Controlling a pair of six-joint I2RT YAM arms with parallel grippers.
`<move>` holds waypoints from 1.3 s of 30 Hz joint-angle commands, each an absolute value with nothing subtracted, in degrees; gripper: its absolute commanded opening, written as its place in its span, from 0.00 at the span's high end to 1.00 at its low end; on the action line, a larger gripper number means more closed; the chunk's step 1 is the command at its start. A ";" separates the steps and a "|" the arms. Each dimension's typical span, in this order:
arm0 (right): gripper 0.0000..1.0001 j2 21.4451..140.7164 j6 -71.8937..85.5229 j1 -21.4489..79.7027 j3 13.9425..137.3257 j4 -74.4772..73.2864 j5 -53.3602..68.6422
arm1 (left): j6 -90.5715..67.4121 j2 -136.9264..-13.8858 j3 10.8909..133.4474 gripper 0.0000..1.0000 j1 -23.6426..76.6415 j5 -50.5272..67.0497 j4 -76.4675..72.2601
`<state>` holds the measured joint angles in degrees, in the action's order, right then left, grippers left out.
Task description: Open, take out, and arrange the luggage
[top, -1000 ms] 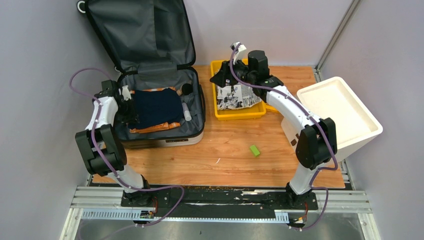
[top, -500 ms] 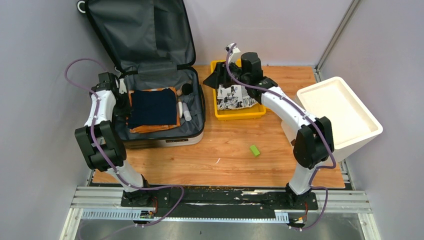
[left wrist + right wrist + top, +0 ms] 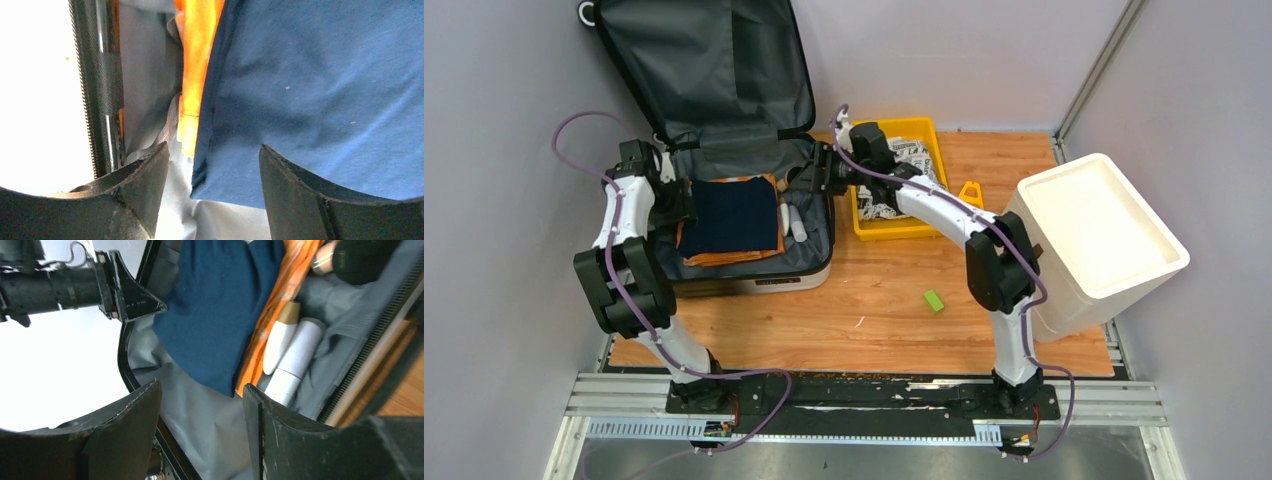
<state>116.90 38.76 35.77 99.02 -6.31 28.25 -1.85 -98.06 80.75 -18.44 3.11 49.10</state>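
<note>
The luggage (image 3: 764, 278) lies open on the left of the table, its lid leaning on the back wall. Inside, a folded navy cloth (image 3: 729, 215) rests on an orange cloth (image 3: 724, 257), with white bottles (image 3: 797, 225) at its right. My left gripper (image 3: 682, 205) hangs open at the case's left side, the navy cloth's corner (image 3: 235, 170) lying loose between its fingers (image 3: 150, 185). My right gripper (image 3: 809, 183) is open over the case's right side, nothing in it; its view shows the navy cloth (image 3: 220, 315), the bottles (image 3: 295, 360) and grey lining (image 3: 200, 425).
A yellow tray (image 3: 902, 228) holding a black-and-white printed cloth (image 3: 894, 185) stands right of the case. A small orange piece (image 3: 970, 192) sits beside it. A white foam box (image 3: 1104, 230) stands at the far right. A green block (image 3: 934, 300) lies on the wood.
My left gripper has opened and let go of the navy cloth, which now lies flat. My right arm has swung left from the yellow tray to the suitcase.
</note>
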 commanded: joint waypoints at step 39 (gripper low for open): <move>0.37 140.60 37.10 44.47 122.28 -7.91 19.75 | 3.35 -108.47 85.03 0.23 -18.96 17.13 36.78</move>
<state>139.39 37.17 44.18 119.37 -8.43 18.81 1.54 -107.18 85.49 -18.44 17.30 38.20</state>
